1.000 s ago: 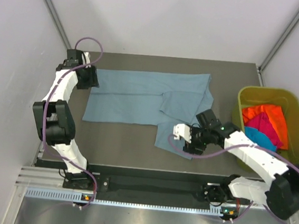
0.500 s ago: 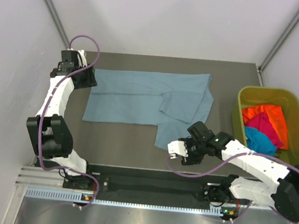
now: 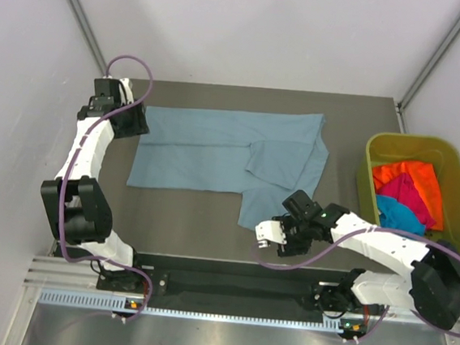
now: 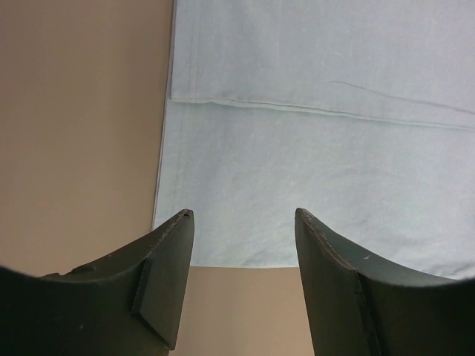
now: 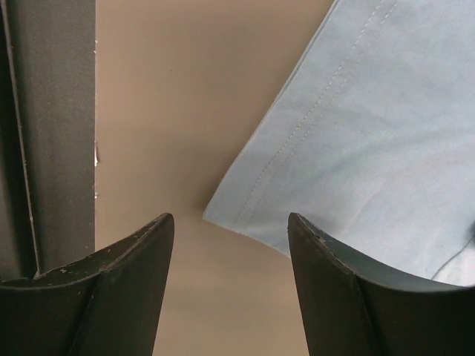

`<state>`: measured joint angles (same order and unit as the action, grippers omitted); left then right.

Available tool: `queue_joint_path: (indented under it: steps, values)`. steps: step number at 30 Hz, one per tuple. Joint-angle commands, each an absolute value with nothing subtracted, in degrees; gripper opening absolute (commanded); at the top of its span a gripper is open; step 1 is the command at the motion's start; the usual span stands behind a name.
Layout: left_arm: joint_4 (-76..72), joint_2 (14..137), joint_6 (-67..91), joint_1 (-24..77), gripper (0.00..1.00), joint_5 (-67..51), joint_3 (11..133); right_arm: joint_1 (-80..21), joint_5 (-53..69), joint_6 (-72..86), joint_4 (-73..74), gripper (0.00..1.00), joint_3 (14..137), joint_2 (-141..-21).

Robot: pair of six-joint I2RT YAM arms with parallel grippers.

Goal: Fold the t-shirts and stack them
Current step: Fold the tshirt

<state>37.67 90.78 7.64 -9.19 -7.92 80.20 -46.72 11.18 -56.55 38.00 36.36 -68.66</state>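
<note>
A large grey-blue t-shirt (image 3: pixel 216 151) lies spread out on the brown table, with one part folded over near its right side. My left gripper (image 3: pixel 139 123) is open and empty at the shirt's far left corner; in the left wrist view (image 4: pixel 243 215) the shirt's edge (image 4: pixel 312 148) lies just ahead of the fingertips. My right gripper (image 3: pixel 277 236) is open and empty, low over the table beside the shirt's near right corner. In the right wrist view (image 5: pixel 230 219) that hemmed corner (image 5: pixel 371 133) lies just ahead.
An olive-green bin (image 3: pixel 458 174) stands at the right edge and holds orange (image 3: pixel 415 178), magenta (image 3: pixel 407 198) and turquoise (image 3: pixel 395 214) t-shirts. The table's near edge and a dark rail (image 3: pixel 227 285) run just in front of the right gripper. Walls close in on the left, right and rear.
My right gripper has moved toward the near edge, off the shirt to its near corner. My left arm shifted slightly toward the far left, then held still.
</note>
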Motion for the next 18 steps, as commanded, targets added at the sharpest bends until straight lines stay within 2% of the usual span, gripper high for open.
queue_joint_path:
  steps: [1, 18]
  values:
    - [36.2, 89.6, 8.5, -9.6, 0.62, -8.2, 82.3, -47.8, 10.5, -57.7, 35.3, 0.63, 35.9, -69.4]
    - [38.5, 90.7, 9.1, -10.3, 0.62, -7.8, 82.6, -47.8, 9.1, -59.1, 31.5, 0.50, 33.7, -72.2]
